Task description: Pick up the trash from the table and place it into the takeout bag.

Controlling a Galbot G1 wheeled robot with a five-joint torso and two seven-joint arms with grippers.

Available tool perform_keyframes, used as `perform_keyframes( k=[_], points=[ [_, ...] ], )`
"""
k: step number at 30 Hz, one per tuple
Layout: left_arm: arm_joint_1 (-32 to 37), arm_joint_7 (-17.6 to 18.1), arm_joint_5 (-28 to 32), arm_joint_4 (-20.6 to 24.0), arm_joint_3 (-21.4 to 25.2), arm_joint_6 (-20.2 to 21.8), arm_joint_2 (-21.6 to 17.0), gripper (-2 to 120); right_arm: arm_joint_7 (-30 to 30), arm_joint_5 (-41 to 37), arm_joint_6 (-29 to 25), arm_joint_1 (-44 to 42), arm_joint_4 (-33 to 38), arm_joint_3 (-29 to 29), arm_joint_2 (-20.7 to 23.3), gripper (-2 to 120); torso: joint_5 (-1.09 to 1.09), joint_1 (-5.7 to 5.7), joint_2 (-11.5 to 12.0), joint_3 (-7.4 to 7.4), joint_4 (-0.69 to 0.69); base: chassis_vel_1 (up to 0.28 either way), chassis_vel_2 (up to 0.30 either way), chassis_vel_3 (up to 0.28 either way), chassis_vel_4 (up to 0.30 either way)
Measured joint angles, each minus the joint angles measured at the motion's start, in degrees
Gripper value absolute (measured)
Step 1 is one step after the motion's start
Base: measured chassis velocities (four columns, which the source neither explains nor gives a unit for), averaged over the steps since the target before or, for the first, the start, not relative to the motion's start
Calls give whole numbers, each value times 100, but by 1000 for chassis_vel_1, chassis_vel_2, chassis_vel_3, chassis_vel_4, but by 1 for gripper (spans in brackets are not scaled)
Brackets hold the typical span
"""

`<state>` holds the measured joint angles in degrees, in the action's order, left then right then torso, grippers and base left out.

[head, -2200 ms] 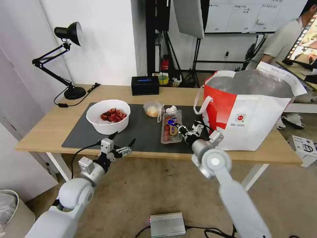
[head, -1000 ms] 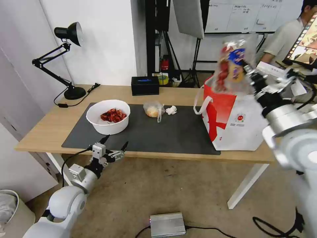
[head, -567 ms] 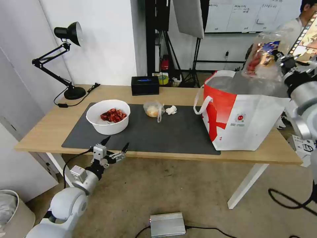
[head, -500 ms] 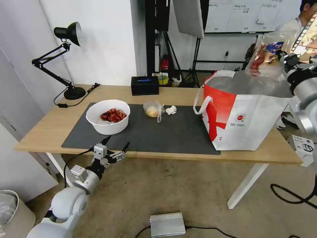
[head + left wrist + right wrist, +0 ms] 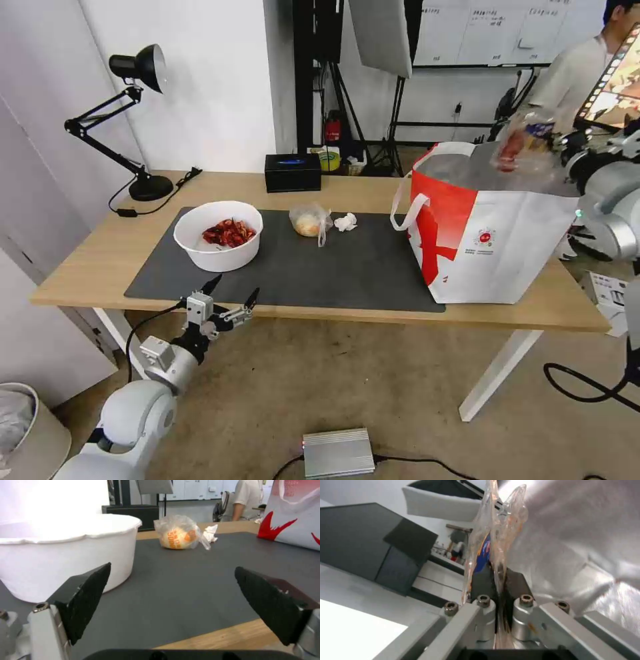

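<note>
The right tool (image 5: 557,143) pinches the clear clamshell tray (image 5: 523,141) just above the open takeout bag (image 5: 493,227). The left tool (image 5: 173,600) waits open by the worktop (image 5: 100,257).

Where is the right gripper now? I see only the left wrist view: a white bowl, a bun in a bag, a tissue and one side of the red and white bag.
Observer: The right gripper is over the open mouth of the takeout bag.
Operator: Does it hold something?
Observer: Yes, it is shut on the edge of the clear clamshell tray, which has red scraps inside.
Operator: And where does my left gripper stand?
Observer: The left gripper is open at the near edge of the table, in front of the white bowl.
</note>
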<state>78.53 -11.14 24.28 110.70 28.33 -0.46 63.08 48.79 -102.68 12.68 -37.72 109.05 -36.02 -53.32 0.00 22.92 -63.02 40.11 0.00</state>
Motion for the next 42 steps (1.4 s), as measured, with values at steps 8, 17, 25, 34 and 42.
perform_keyframes(
  k=[8,17,25,34,42],
  points=[
    [72,-3,-115,31,-41,-24,38,100,46,233,-4,-153,-76,24,-217,1,0,0,0,0,0,0,0,0,0],
    [77,-7,-123,29,-48,-41,38,100,5,297,-2,-233,-52,21,-262,13,0,0,0,0,0,0,0,0,0],
    [90,-9,-133,42,-57,-42,50,100,2,304,2,-292,-16,9,-244,53,0,-1,0,0,0,0,0,0,0],
    [101,-5,-135,80,-23,-43,78,100,-182,350,3,-446,220,3,-190,83,0,-1,0,0,0,0,0,0,0],
    [190,9,-106,135,86,-48,7,100,-1253,1384,2,-857,616,65,114,84,0,-1,-1,0,0,0,0,0,0]
  ],
)
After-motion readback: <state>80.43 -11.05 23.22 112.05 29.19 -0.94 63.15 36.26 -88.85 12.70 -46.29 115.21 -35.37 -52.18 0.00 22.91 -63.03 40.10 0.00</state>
